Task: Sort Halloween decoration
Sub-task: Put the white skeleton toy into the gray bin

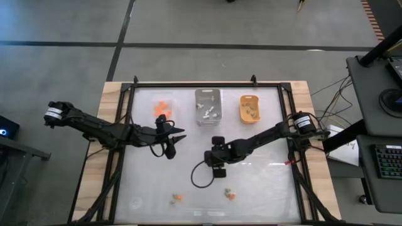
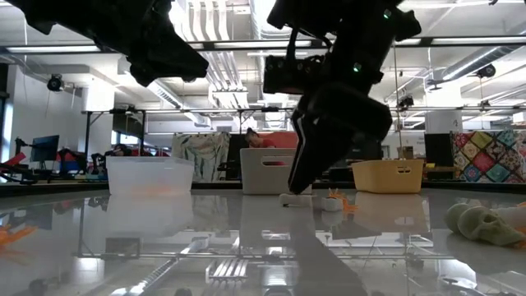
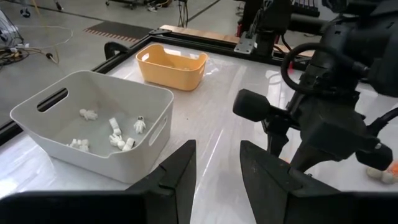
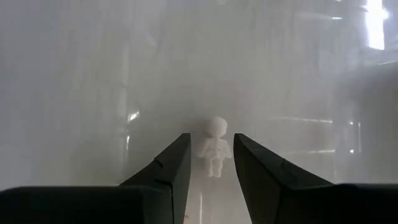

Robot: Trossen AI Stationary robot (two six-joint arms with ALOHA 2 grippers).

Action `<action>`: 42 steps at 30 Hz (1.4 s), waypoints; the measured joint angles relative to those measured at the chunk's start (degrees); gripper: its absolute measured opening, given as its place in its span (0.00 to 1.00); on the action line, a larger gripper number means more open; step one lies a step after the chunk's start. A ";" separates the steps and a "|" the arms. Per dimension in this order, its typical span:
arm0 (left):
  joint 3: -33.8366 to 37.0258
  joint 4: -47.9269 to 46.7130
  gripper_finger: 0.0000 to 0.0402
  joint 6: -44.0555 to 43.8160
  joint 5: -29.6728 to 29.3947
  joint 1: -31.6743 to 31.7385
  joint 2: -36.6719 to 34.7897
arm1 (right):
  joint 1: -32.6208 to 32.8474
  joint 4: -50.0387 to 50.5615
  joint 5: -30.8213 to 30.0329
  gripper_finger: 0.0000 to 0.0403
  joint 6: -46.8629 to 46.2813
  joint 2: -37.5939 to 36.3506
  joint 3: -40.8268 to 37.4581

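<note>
A small white skeleton figure [image 4: 212,145] lies on the glossy table between the fingertips of my open right gripper [image 4: 211,163], which points down at the table's middle [image 1: 218,168]. In the low view it is a white speck [image 2: 288,199] under that gripper [image 2: 297,185]. My left gripper [image 1: 181,135] hovers open and empty left of centre, facing the trays [image 3: 217,165]. Loose trinkets lie near the near edge: orange ones [image 1: 178,198] [image 1: 230,195] and a pale skull [image 2: 485,222]. My right gripper's fingers [image 4: 180,155] stand close on either side of the skeleton's body [image 4: 214,152], coming from above and pointing down. The figure lies flat on the table. Whether the fingers touch it, I cannot tell.
Three small trays stand in a row at the far side: a clear one [image 1: 164,108] with orange pieces, a grey one [image 1: 208,105] [image 3: 93,124] with white figures, and an orange-yellow one [image 1: 250,108] [image 3: 173,65]. A black cable loop [image 1: 200,176] lies by the right gripper.
</note>
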State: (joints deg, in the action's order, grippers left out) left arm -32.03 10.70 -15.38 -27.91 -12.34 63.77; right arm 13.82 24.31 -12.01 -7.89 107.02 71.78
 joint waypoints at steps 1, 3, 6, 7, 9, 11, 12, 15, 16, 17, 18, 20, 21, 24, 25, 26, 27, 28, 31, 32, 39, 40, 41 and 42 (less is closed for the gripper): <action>0.00 0.01 0.27 -0.12 0.00 0.00 0.04 | 0.00 -0.87 0.02 0.28 -0.09 0.00 -0.63; 0.00 0.00 0.27 -0.12 0.01 0.00 0.06 | 0.00 -1.95 0.02 0.28 -0.49 0.00 -1.61; 0.00 0.01 0.27 -0.15 -0.01 0.00 0.06 | 0.00 -3.16 -0.03 0.28 -1.30 0.00 -2.82; 0.00 0.00 0.27 -0.15 0.01 0.00 0.06 | 0.00 -3.56 -0.16 0.28 -1.55 0.00 -3.27; 0.00 0.02 0.27 -0.15 0.01 0.00 0.06 | -0.11 -4.60 -0.11 0.28 -1.83 0.00 -4.18; 0.02 0.02 0.27 -0.15 0.01 0.00 0.08 | -0.16 -5.76 0.02 0.25 -2.13 -0.01 -4.90; 0.02 0.02 0.27 -0.15 0.01 0.00 0.08 | -0.22 -6.08 0.02 0.23 -2.18 -0.02 -5.11; 0.02 0.03 0.27 -0.24 0.00 0.00 0.10 | -0.33 -6.56 0.48 0.15 -2.15 -0.02 -5.34; 0.02 0.06 0.27 -0.34 0.01 0.00 0.10 | -0.37 -6.66 0.63 0.12 -2.10 -0.02 -5.37; 0.02 0.10 0.27 -0.37 0.01 0.00 0.10 | -0.37 -6.68 0.61 0.09 -1.92 -0.04 -5.37; 0.02 0.21 0.27 -0.42 0.00 0.00 0.10 | -0.41 -6.74 0.59 0.06 -1.68 -0.06 -5.39; 0.02 0.40 0.27 -0.61 0.01 0.00 0.10 | -0.47 -6.69 0.64 0.05 -1.32 -0.07 -5.25; 0.02 0.61 0.27 -0.68 0.01 0.00 0.11 | -0.48 -6.55 0.62 0.05 -1.09 -0.07 -5.01; 0.02 1.59 0.27 -0.97 0.01 0.00 0.13 | -0.77 -6.64 0.40 0.05 0.51 -0.16 -3.91; 0.02 1.78 0.27 -1.20 0.01 0.00 0.13 | -0.96 -6.65 0.37 0.05 1.29 -0.35 -3.36; 0.02 2.00 0.27 -1.47 0.02 -0.04 0.13 | -1.23 -6.52 0.20 0.05 1.84 -0.94 -2.92; 0.04 2.34 0.27 -1.72 0.03 -0.12 0.13 | -1.50 -6.48 -0.02 0.05 2.67 -1.68 -2.44; 0.04 2.78 0.27 -1.87 0.01 -0.26 0.13 | -1.86 -6.70 -0.09 0.05 3.49 -2.52 -1.96; 0.04 3.98 0.27 -1.94 0.03 -1.13 0.13 | -3.38 -6.97 -0.07 0.05 6.52 -5.22 -1.07; 0.04 4.43 0.27 -1.98 0.02 -1.51 0.13 | -4.09 -6.95 -0.07 0.05 7.58 -6.21 -0.96; 0.04 5.72 0.27 -4.81 0.04 -5.02 0.13 | -13.09 -7.93 -4.06 0.05 12.49 -13.96 -0.89; 0.04 5.72 0.27 -5.61 0.04 -5.57 0.13 | -15.23 -7.92 -4.71 0.05 12.78 -14.45 -0.89; 0.04 5.74 0.27 -6.56 0.05 -6.03 0.13 | -17.56 -7.89 -4.80 0.05 12.86 -14.93 -0.92; 0.04 5.67 0.27 -7.71 0.05 -6.60 0.13 | -19.92 -7.88 -4.80 0.05 12.57 -15.08 -0.93</action>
State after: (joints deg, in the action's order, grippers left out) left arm -31.99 16.37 -23.10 -27.86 -18.94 63.90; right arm -6.10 16.43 -16.81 4.68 91.94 70.85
